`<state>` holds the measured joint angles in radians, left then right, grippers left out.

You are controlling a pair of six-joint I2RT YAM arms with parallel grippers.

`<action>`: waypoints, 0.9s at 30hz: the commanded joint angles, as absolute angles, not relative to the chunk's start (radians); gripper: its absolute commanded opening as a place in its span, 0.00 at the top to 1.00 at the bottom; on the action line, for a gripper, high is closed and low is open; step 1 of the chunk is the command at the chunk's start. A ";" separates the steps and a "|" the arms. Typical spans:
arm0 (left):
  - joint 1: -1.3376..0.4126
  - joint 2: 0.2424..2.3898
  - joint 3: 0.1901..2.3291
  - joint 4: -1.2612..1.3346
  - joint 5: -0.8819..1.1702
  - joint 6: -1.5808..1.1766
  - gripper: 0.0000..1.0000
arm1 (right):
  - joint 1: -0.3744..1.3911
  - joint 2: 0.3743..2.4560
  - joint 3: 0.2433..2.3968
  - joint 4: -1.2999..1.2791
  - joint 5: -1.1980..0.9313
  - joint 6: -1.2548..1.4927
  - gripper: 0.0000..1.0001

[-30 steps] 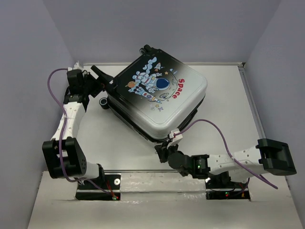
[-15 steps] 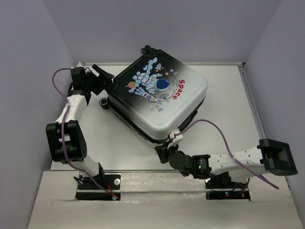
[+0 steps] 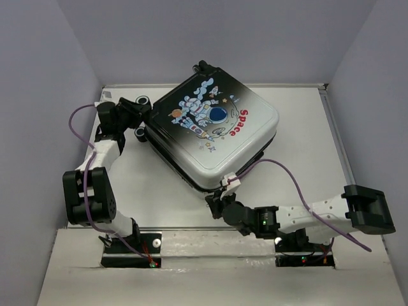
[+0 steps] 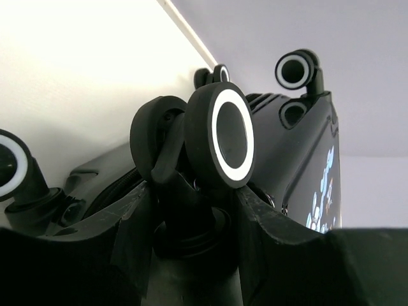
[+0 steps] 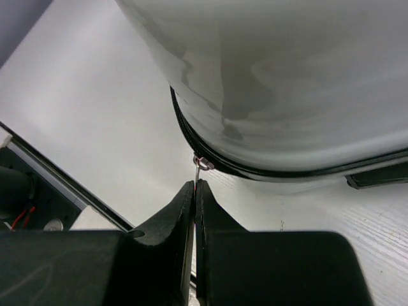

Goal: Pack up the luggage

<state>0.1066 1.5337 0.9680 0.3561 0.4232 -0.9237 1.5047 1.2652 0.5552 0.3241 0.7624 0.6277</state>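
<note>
Closed luggage [image 3: 213,137] lies mid-way across the desk [image 3: 306,146], left claw [image 4: 194,197] clamped on its far-left wheel [image 4: 220,134], right claw [image 5: 194,191] pinching the near-edge zipper pull [image 5: 203,164]; zipping seems underway, so next comes drawing the pull along the seam.

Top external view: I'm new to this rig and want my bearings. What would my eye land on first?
The suitcase with its cartoon astronaut and red "Space" print, lying flat in the middle of the view. Next, the left gripper clamped around a black, white-ringed wheel at the suitcase's far-left corner, and the right gripper pinching the zipper pull at its near edge.
</note>
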 commanded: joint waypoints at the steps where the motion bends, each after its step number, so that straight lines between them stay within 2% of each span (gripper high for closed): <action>1: 0.084 1.356 0.800 0.531 0.350 -0.893 0.94 | 1.529 1.330 0.690 0.377 0.675 0.580 0.93; 12: 0.006 0.910 0.407 0.548 0.321 -0.893 0.94 | 1.402 1.502 0.911 0.433 0.474 0.489 0.93; 15: -0.047 0.731 0.284 0.431 0.340 -0.868 0.94 | 1.402 1.592 1.000 0.428 0.387 0.454 0.93; 19: -0.058 0.499 0.244 0.195 0.391 -0.804 0.94 | 1.402 1.677 1.063 0.428 0.362 0.433 0.93; 21: -0.074 0.390 0.239 0.091 0.410 -0.810 0.94 | 1.393 1.674 1.051 0.426 0.373 0.433 0.93; 24: -0.211 0.296 0.215 0.055 0.381 -0.877 0.94 | 1.350 1.555 0.938 0.433 0.399 0.471 0.93; 27: -0.331 0.305 0.218 0.078 0.283 -0.925 0.94 | 1.289 1.452 0.781 0.433 0.402 0.498 0.93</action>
<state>-0.1299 0.3099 0.2398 0.1284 -0.0174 -0.9886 1.3788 1.5894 0.9016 0.2806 0.4633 0.4221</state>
